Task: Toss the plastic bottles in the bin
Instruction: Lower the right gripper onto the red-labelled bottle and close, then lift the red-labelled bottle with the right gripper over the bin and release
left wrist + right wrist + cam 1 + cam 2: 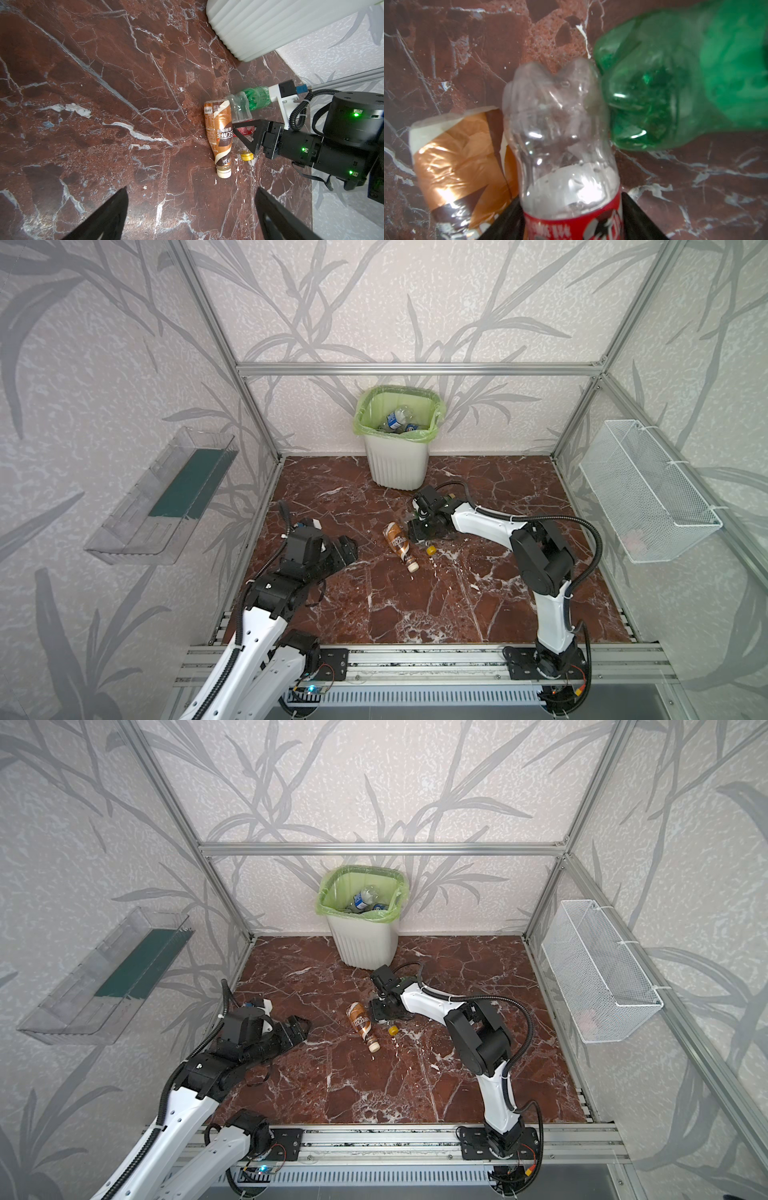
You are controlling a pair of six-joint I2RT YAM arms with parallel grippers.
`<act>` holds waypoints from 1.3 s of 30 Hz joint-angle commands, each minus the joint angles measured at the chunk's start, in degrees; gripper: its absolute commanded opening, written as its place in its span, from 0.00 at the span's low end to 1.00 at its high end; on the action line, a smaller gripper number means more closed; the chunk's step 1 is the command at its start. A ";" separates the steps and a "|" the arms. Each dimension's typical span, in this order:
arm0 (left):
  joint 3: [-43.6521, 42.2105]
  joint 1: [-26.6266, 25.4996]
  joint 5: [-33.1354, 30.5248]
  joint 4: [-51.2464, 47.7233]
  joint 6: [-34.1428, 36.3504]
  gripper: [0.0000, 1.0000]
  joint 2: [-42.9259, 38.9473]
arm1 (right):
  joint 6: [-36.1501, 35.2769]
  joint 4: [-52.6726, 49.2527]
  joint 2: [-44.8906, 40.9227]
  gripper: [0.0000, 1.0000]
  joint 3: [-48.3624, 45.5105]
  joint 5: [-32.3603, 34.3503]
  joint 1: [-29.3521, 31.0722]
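The white ribbed bin [397, 464], lined with a green bag, stands at the back and holds clear blue-labelled bottles [395, 420]. A brown-wrapped bottle [397, 541] lies on the marble floor mid-table. Right beside it lies a clear red-labelled bottle [560, 135] with a yellow cap [431, 549]. My right gripper [571, 199] is closing around its label, with a jaw on each side. A green bottle [256, 98] lies base to base against it. My left gripper [191, 189] hangs open above bare floor, left of the brown bottle, and holds nothing.
A clear plastic tray [166, 497] hangs on the left wall and a white wire mesh basket [648, 493] on the right wall. Aluminium frame posts edge the red marble floor [415, 605]. The right arm [540, 556] arcs over the floor's right half.
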 commanded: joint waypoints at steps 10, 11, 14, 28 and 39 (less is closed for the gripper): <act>0.49 0.31 -1.07 -0.72 -0.45 0.95 0.03 | 1.28 0.91 -9.04 0.60 -12.10 -0.59 0.78; 0.38 0.30 -1.10 -0.61 -0.53 0.95 0.09 | 1.79 1.45 -10.64 0.60 -14.25 -0.48 1.07; 0.02 0.34 -0.86 0.14 -0.80 0.95 0.54 | 3.92 2.27 -15.81 0.59 -20.78 -0.06 1.92; -0.12 0.43 -0.46 3.08 -1.06 0.95 3.95 | 15.05 1.14 -42.09 0.59 -43.95 1.69 4.70; 0.83 0.51 -0.94 3.00 -1.35 0.95 5.02 | 14.99 -1.53 -53.25 0.59 -37.76 6.08 3.23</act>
